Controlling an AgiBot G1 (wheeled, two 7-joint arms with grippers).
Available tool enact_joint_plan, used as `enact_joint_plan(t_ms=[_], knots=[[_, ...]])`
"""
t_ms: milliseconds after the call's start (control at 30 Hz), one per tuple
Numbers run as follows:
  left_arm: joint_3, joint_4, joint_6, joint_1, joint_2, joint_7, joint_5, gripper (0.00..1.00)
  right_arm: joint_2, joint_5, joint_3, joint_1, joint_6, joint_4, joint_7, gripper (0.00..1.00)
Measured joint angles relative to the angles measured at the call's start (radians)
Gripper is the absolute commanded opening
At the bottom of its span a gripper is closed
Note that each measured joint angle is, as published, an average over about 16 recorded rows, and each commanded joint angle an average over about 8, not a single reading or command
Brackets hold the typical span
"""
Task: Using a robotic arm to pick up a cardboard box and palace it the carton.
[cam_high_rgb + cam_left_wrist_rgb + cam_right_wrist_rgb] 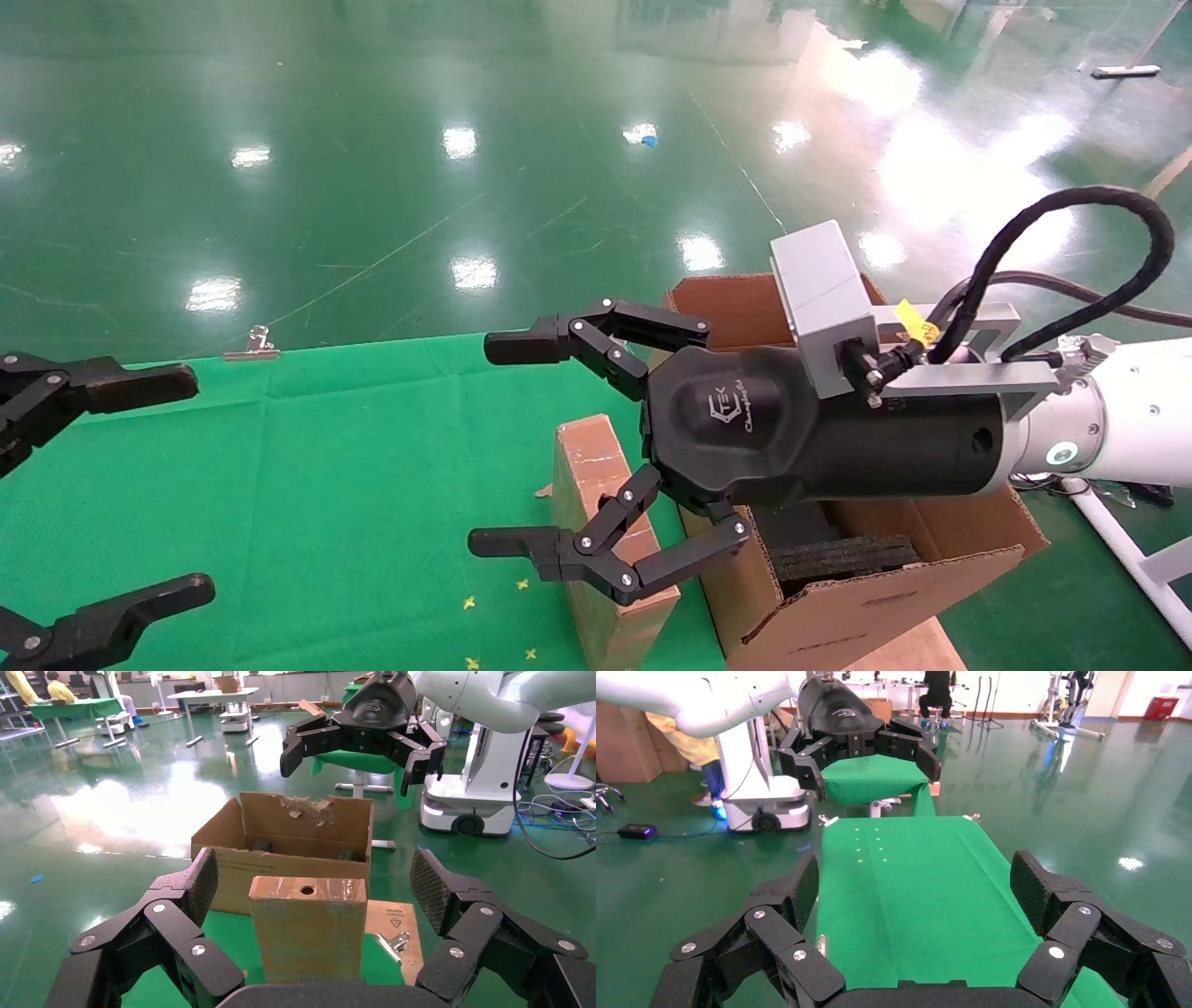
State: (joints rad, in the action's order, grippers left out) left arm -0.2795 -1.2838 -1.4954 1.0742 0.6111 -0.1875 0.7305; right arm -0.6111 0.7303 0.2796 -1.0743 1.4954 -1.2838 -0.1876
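Observation:
The cardboard box point(596, 466), a taped brown slab with a round hole, stands upright on the green cloth beside the carton point(894, 578), which has black foam inside. My right gripper point(503, 443), on the white arm with a green ring light point(1062, 454), is open and empty, above and in front of the box, partly hiding it. My left gripper point(107, 494) is open at the left edge. In the left wrist view the box point(307, 931) stands ahead between the open left fingers point(200, 881), apart from them, with the carton point(295, 846) behind. The right wrist view shows only cloth between the open fingers point(807, 885).
The green cloth point(326, 485) covers the table. A metal binder clip point(251, 345) lies at its far edge, and another point(390, 941) lies on a brown board point(393, 917) beside the box. Glossy green floor surrounds the table.

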Motion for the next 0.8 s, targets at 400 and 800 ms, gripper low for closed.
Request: enact_joint_plan(t_ms=[400, 800], knots=[[0.000, 0.000, 0.000, 0.000, 0.000, 0.000, 0.000, 1.00, 0.001, 0.006, 0.003, -0.001, -0.002, -0.002, -0.002, 1.00], [-0.001, 0.001, 0.000, 0.001, 0.000, 0.001, 0.000, 1.00, -0.025, 0.215, 0.103, -0.093, -0.015, -0.048, -0.078, 1.00]])
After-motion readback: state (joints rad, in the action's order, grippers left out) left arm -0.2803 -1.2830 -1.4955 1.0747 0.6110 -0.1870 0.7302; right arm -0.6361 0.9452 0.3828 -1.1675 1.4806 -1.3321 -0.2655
